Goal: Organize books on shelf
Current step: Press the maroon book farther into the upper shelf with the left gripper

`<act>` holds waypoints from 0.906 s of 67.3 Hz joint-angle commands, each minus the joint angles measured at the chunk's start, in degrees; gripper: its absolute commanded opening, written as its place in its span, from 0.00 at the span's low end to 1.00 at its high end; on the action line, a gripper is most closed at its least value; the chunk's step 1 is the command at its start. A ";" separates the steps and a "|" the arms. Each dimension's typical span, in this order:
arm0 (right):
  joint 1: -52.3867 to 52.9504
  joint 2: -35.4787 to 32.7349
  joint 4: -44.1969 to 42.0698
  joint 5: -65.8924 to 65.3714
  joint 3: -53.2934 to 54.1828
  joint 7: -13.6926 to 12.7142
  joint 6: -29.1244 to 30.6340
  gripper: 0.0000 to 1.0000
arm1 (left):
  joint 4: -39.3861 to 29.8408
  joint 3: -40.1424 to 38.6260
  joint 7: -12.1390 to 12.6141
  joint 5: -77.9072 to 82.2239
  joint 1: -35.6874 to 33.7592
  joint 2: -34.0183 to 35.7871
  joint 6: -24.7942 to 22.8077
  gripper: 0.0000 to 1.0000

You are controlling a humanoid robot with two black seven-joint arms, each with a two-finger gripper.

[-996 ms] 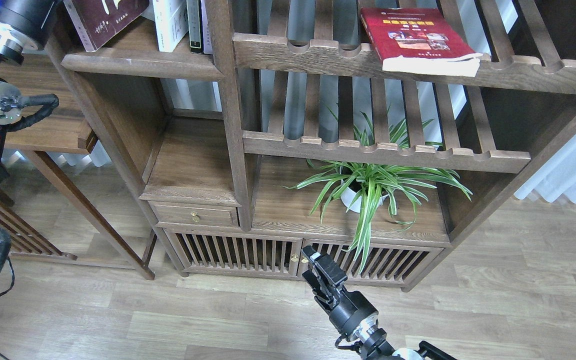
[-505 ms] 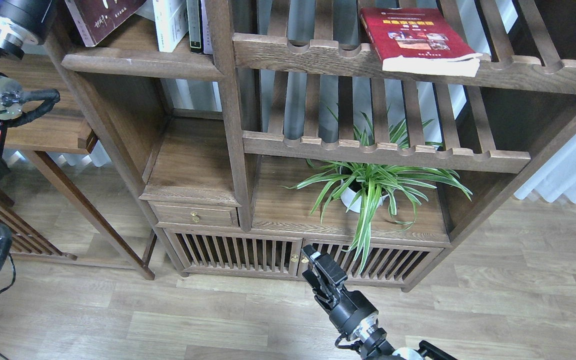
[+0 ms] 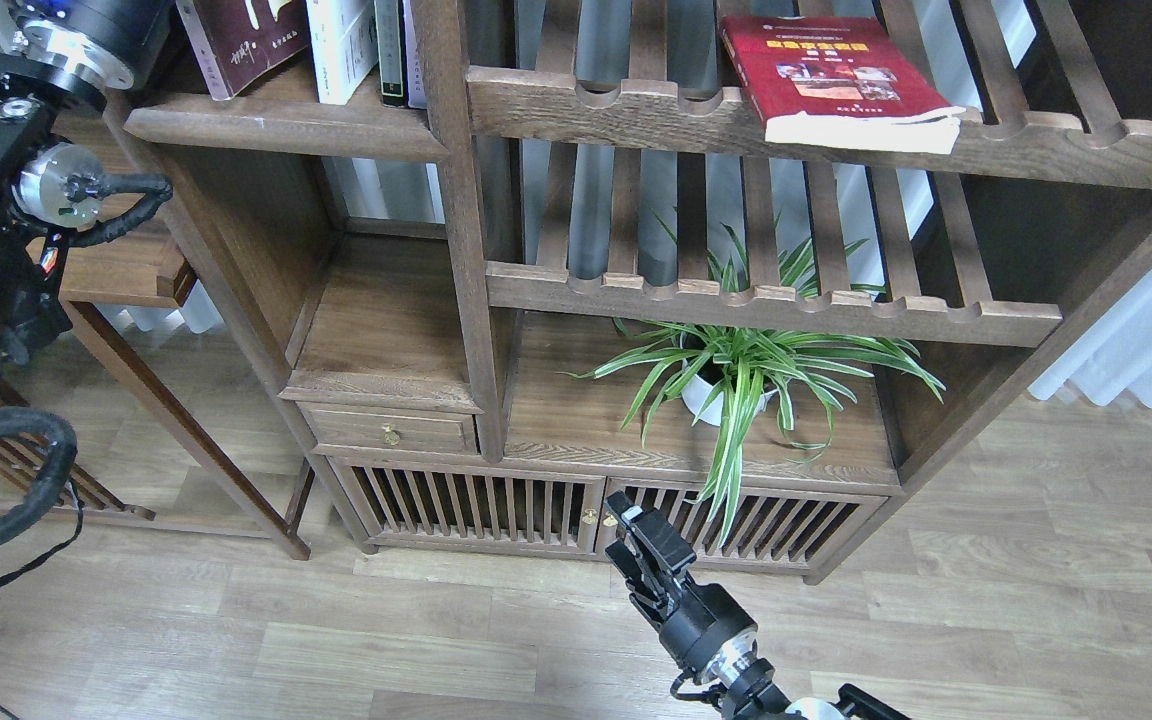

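Observation:
The maroon book [image 3: 236,40] with white characters leans on the solid plank shelf [image 3: 286,125] at the top left, just left of the thin white upright books [image 3: 341,45]. My left arm [image 3: 86,40] rises beside it and its gripper is cut off by the top edge. The red book [image 3: 831,75] with a yellow title band lies flat on the slatted rack [image 3: 696,115] at the upper right, its pages overhanging the front rail. The yellow-green book is out of view. My right gripper [image 3: 631,535] hangs low in front of the cabinet doors, shut and empty.
A potted spider plant [image 3: 736,370] stands on the lower right board. A small drawer [image 3: 391,432] and slatted doors [image 3: 481,510] are below. A wooden side table [image 3: 126,275] stands left of the bookcase. A white curtain [image 3: 1146,340] hangs at the right.
My left arm has swung to the right, toward the bookcase. The maroon book has moved right with it, closer to the white books and more upright. The right arm has not moved.

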 commanded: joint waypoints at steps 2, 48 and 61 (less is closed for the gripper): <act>0.00 0.00 0.07 0.00 -0.08 0.00 -0.01 0.98 | 0.27 0.08 0.02 0.00 -0.32 -0.24 0.08 0.16; -1.14 0.00 -0.10 0.00 -0.08 0.00 -0.01 0.98 | -0.69 2.01 0.02 -3.87 -0.23 -0.77 0.08 0.84; -1.76 0.00 -0.19 0.00 0.01 0.00 -0.01 0.98 | -1.84 1.66 0.02 -4.48 -1.64 -2.44 0.08 0.87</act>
